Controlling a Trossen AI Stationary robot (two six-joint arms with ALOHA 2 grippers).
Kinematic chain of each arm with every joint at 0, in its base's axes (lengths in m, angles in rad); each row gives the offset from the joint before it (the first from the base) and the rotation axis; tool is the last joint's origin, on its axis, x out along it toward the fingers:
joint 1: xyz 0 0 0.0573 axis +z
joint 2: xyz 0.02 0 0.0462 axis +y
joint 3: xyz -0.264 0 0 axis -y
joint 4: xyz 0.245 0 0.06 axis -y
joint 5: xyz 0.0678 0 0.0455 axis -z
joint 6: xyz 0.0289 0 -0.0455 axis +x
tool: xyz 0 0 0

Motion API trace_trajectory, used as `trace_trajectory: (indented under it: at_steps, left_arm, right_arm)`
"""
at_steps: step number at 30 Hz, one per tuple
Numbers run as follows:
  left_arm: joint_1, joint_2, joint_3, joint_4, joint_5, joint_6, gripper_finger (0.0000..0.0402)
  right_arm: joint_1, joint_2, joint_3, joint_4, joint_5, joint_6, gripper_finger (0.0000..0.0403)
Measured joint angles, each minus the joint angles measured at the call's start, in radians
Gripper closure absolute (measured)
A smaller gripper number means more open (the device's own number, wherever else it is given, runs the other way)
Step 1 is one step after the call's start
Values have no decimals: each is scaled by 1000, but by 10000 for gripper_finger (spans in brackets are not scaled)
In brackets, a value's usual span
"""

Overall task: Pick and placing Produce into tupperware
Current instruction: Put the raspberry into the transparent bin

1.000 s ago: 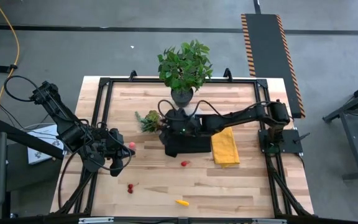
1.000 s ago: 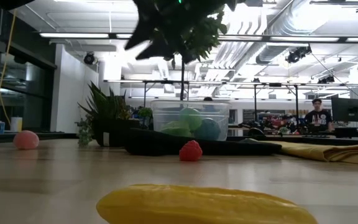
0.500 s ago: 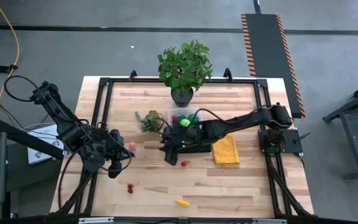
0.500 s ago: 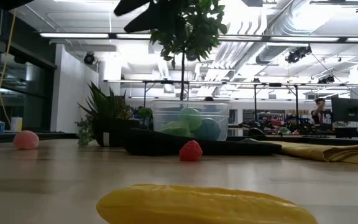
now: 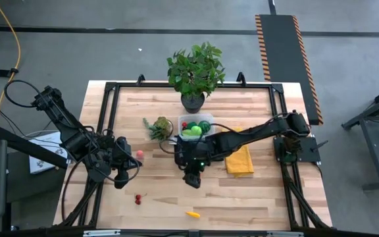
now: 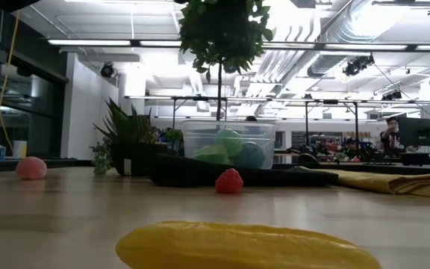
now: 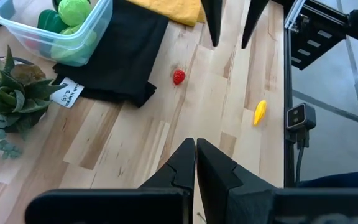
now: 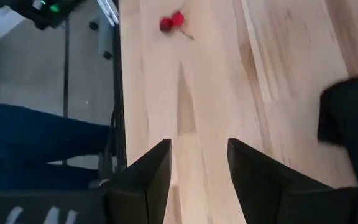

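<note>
The clear tupperware (image 5: 195, 126) stands just behind a black cloth (image 7: 117, 62) and holds green produce (image 7: 73, 12). Loose produce lies on the wood. A red berry (image 7: 178, 76) is just off the cloth. Two red cherries (image 5: 137, 197) and a yellow piece (image 5: 192, 213) lie nearer the front edge. A pink ball (image 5: 139, 153) sits at the left. My right gripper (image 5: 193, 179) hangs open above the wood by the berry, with nothing between its fingers (image 8: 157, 168). In the high view it hides the berry. My left gripper (image 7: 196, 149) waits shut at the table's left, beside the pink ball.
A small spiky plant (image 5: 158, 126) stands left of the tupperware, and a big leafy potted plant (image 5: 195, 69) stands behind it. A yellow cloth (image 5: 239, 159) lies right of the black cloth. Bare wood stretches along the near edge. People are in the room beyond.
My right gripper has moved from above the tupperware toward the table's near edge. It crossed the black cloth and is still moving over the wood by the red berry. It also turned about as it went. Its fingers kept the same gap. The produce has stayed in place.
</note>
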Motion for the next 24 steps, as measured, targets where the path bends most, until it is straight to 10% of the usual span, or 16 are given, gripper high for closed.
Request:
trace_trajectory:
  at_steps: [24]
  left_arm:
    - [0, 0, 0, -10, -11, 2, 396]
  right_arm:
    - [40, 101, -1, -180, 238, -122, 253]
